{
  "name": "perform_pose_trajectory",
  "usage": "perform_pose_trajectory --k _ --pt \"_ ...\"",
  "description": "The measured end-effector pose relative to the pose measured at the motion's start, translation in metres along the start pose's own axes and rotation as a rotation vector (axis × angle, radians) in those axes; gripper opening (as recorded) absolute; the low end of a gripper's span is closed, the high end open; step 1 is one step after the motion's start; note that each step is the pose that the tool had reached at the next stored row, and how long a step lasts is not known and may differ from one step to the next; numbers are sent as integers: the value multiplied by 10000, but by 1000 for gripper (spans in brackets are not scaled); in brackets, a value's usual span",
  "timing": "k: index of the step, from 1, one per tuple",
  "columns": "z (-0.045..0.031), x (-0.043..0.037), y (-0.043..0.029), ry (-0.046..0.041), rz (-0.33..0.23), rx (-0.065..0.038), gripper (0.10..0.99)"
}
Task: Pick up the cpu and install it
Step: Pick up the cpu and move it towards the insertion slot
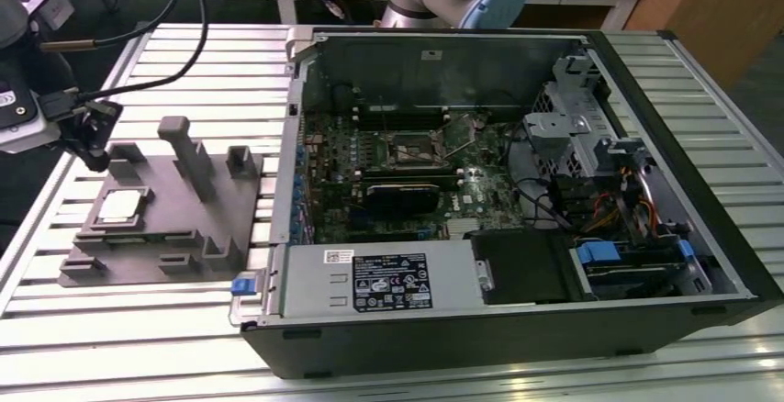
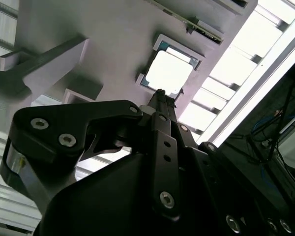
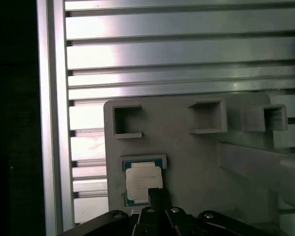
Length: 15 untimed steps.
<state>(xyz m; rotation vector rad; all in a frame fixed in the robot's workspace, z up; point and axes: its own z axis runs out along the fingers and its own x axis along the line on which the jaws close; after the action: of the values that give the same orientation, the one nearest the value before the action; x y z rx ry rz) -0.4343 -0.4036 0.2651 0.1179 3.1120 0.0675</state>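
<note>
The cpu (image 1: 120, 206), a small square chip with a silvery top, lies flat in a recess of the gray plastic fixture (image 1: 184, 228) on the exterior view's left. My gripper (image 1: 90, 140) hangs above the fixture's far left corner, apart from the chip. In both wrist views its fingers meet in one narrow tip with nothing between them: gripper (image 3: 155, 192) overlapping the edge of the cpu (image 3: 143, 179). The fixture (image 3: 187, 157) also has several empty square pockets.
An open computer case (image 1: 686, 264) lies on the slatted aluminium table (image 1: 147, 347), to the exterior view's right of the fixture. Inside it are the motherboard with its open socket (image 1: 410, 150), a black heatsink block (image 1: 398, 198) and a labelled power supply box (image 1: 380, 278). Tall fixture posts (image 1: 184, 150) rise near the gripper.
</note>
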Motion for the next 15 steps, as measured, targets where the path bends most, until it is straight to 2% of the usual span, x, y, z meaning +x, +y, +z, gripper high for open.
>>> perform_pose_trajectory --k 15 --pt "249 85 -47 2 1 1 106"
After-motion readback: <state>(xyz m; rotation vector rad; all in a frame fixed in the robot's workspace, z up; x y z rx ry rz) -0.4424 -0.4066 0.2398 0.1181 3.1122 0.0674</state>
